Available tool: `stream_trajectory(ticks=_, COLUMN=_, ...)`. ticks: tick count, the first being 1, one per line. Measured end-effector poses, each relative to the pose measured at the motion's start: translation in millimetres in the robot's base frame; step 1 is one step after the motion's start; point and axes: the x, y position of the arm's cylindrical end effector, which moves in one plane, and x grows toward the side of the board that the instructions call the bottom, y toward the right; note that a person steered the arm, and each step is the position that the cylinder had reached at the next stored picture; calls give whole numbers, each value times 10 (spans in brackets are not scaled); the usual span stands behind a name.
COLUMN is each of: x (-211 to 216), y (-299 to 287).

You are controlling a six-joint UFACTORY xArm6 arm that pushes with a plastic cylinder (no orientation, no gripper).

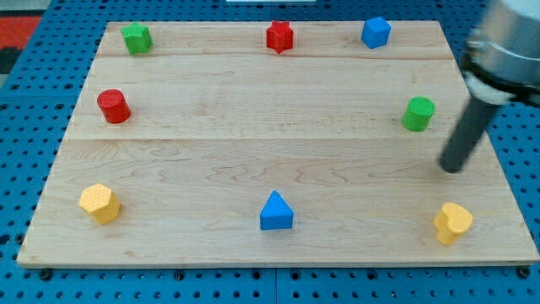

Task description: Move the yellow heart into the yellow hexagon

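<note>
The yellow heart [453, 223] lies near the board's bottom right corner. The yellow hexagon [99, 203] lies near the bottom left corner, far across the board from the heart. My tip [453, 168] is at the view's right, just above the heart and apart from it, below and right of the green cylinder [418, 113].
A blue triangle [276, 211] sits at bottom centre between heart and hexagon. A red cylinder [113, 106] is at the left, a green star [136, 38] top left, a red star [279, 36] top centre, a blue block [375, 32] top right. The wooden board [253, 127] lies on blue pegboard.
</note>
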Motion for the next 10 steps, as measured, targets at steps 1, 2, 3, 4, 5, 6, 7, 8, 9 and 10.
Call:
stream_trajectory(ticks=1, x=695, y=712)
stream_trajectory(ticks=2, x=1078, y=481)
stream_trajectory(ticks=3, x=1115, y=124)
stream_trajectory(ticks=4, x=883, y=-124)
stream_trajectory(ticks=5, x=884, y=-223)
stream_trajectory(ticks=6, x=968, y=-288)
stream_trajectory(ticks=7, x=914, y=-363)
stream_trajectory(ticks=8, x=901, y=-363)
stream_trajectory(ticks=9, x=901, y=-363)
stream_trajectory(ticks=10, x=908, y=-209)
